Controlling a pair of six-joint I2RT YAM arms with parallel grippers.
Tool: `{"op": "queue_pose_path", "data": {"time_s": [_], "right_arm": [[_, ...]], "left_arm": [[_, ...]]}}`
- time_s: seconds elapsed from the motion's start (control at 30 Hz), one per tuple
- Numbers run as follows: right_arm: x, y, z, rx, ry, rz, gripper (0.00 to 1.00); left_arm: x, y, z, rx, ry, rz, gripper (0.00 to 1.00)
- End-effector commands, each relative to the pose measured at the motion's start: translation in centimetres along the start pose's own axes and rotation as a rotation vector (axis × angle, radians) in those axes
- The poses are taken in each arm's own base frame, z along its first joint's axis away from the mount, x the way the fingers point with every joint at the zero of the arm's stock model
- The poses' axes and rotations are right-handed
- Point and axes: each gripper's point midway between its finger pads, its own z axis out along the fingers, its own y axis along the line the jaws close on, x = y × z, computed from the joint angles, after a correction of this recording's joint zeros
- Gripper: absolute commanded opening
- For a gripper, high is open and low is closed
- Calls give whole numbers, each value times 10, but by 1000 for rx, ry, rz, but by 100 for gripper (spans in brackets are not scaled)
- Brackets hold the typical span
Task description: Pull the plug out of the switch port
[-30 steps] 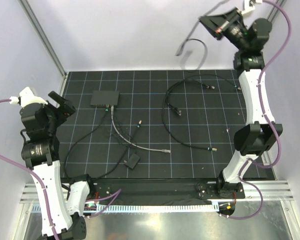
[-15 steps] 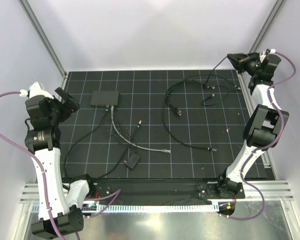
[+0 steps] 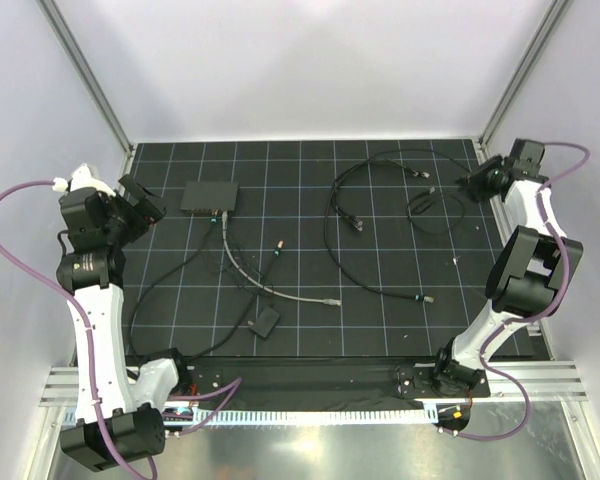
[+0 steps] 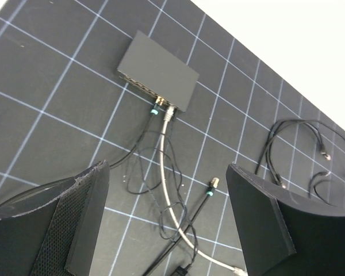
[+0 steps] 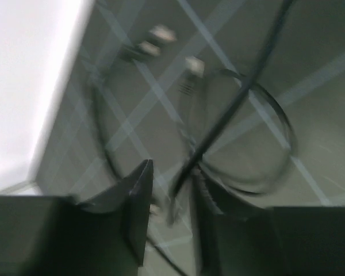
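Observation:
The switch [image 3: 209, 196] [image 4: 158, 77], a flat dark-grey box, lies at the back left of the gridded mat. Two plugs sit in its near edge: a black cable's teal-collared plug [image 4: 155, 108] and a grey cable's plug [image 4: 169, 114]. My left gripper [image 3: 140, 205] [image 4: 172, 221] hovers left of the switch, open, with nothing between its fingers. My right gripper [image 3: 475, 182] [image 5: 169, 201] is low at the back right. Its jaws stand slightly apart, and a thin black cable [image 5: 236, 98] runs through the gap. That view is blurred.
The grey cable [image 3: 280, 292] trails to mid-mat. A small black block [image 3: 265, 322] on a thin cable lies near the front. Loose black cables with plugs [image 3: 355, 220] loop across the right half, one coil [image 3: 435, 205] beside the right gripper. A loose teal-collared plug [image 4: 211, 185] lies below the switch.
The right arm has swung down from high above to the mat's back right corner, bringing the black cable down, and its jaws have parted slightly. The left gripper has shifted a little.

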Motion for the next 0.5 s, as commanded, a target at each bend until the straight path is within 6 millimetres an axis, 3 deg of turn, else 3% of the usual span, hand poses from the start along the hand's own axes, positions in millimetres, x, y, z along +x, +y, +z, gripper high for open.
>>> {"op": "queue_pose_path", "data": {"time_s": [0.0,0.07,0.13,0.17,0.23,0.27,0.33,0.37,0.43,0.47], "right_arm": [[23,-41,-4,150,39,-73,41],[23,-34,-9,192,7,-151,58],[25,-30,-19,251,1,-232,67],[23,-11,-25,242,-26,-277,71],[17,-8,-36,309,-58,-325,75],[13,11,-44,293,-83,-370,75],[11,21,-54,339,-118,-427,75],[5,37,-61,330,-149,-464,76],[24,63,-62,303,-144,-531,76],[42,93,-60,230,-140,-578,76]], "left_arm": [[-7,-14,3,72,-22,-14,86],[-5,-13,4,70,-16,-15,86],[-4,-12,5,65,-14,-11,86],[-5,-12,5,65,-14,-5,86],[-4,-12,6,68,-7,0,86],[-5,-14,6,76,-5,10,86],[-2,-18,9,103,22,17,85],[-1,-19,11,110,32,19,85],[4,-21,18,126,74,15,83],[6,-23,20,135,87,11,82]]}}
